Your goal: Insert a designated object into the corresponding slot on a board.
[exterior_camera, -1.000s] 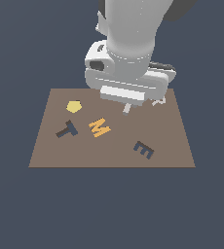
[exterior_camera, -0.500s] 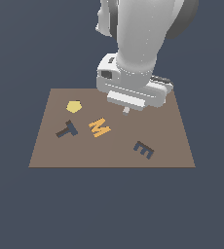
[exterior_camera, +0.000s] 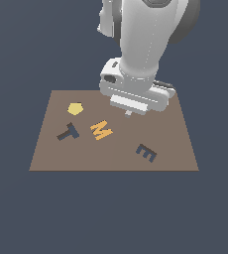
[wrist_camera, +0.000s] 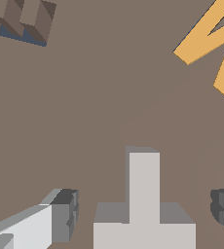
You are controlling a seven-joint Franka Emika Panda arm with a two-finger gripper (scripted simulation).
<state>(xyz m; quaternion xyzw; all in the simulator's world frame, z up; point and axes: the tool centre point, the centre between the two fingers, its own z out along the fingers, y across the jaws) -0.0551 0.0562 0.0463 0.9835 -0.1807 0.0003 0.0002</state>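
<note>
Brown board (wrist_camera: 84,121), T piece (wrist_camera: 144,204) between hand (wrist_camera: 145,214) fingers

Board (exterior_camera: 170,149) is a flat muddy brown sitting on a dark slate-blue background. The T piece (wrist_camera: 144,204) is light grey, almost off-white on top with darker grey sides. T slot (exterior_camera: 68,132) is dark charcoal, and the E (exterior_camera: 146,153) is the same sort of charcoal. M (exterior_camera: 101,130) is bright orange, pentagon (exterior_camera: 75,108) is yellow. Arm (exterior_camera: 141,49) is white-grey, and the end effector (wrist_camera: 144,211) fingertips (wrist_camera: 65,214) are dark grey.
</note>
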